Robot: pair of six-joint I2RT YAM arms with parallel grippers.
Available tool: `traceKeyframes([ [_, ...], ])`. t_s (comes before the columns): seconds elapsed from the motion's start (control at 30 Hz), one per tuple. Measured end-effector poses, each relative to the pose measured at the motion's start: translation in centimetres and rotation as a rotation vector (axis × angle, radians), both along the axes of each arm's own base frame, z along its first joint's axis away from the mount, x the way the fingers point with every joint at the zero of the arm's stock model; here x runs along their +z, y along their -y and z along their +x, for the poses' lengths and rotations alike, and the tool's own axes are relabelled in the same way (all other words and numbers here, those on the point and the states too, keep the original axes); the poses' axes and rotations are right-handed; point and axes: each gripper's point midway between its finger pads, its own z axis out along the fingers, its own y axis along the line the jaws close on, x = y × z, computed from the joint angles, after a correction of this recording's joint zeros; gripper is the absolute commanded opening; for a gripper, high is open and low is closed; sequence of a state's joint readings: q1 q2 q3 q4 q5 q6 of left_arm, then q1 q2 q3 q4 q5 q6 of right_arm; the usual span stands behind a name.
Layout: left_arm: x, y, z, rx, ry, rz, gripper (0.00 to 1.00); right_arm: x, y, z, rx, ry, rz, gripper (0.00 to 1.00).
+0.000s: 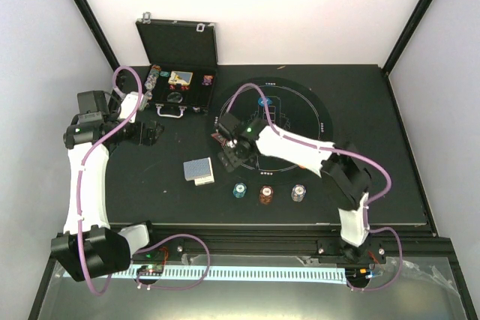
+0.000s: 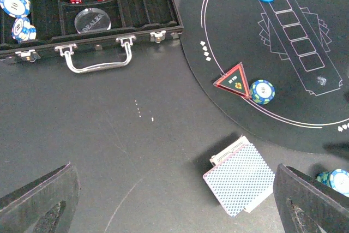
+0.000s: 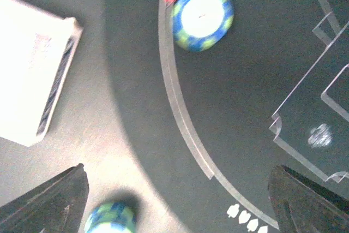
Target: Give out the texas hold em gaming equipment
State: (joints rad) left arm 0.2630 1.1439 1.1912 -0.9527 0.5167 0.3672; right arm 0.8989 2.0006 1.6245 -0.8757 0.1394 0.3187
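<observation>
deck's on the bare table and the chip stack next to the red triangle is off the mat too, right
Not quite. The deck does lie on the bare table, but the chip stack beside the red triangle sits on the mat, inside its white outline. The left wrist view shows this.

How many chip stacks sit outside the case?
4: teal, red-brown, white in a row off the mat; blue-green one beside the red triangle. The right arm may hide others.
</observation>
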Motion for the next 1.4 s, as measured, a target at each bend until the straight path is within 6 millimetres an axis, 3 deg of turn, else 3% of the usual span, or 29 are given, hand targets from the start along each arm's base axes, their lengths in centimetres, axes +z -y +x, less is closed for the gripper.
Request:
traceKeyframes([
  [0.07,0.1,0.1,0.0,-0.003,0.003,-0.004,0.99,0.5,-0.1,-2.6,0.034,0.001,0.021,0.98],
  [0.13,0.2,0.1,0.0,-0.005,0.006,-0.005,0.99,-0.3,0.0,-5.4,0.066,-0.021,0.021,0.99],
  [0.33,0.5,0.2,0.0,-0.007,0.015,-0.005,0.99,-4.0,1.4,-9.7,0.096,-0.105,-0.042,0.99],
  [0.6,0.9,0.1,0.1,-0.008,0.024,-0.002,0.99,-4.3,0.4,-10.1,0.105,-0.102,-0.019,0.93],
  [1.03,0.9,0.1,0.1,-0.011,0.026,0.002,0.99,-5.3,0.0,-10.2,0.108,-0.122,-0.018,0.68],
  [1.4,0.9,0.1,0.1,-0.010,0.027,0.002,0.99,-5.3,-0.2,-10.2,0.108,-0.122,-0.009,0.55],
])
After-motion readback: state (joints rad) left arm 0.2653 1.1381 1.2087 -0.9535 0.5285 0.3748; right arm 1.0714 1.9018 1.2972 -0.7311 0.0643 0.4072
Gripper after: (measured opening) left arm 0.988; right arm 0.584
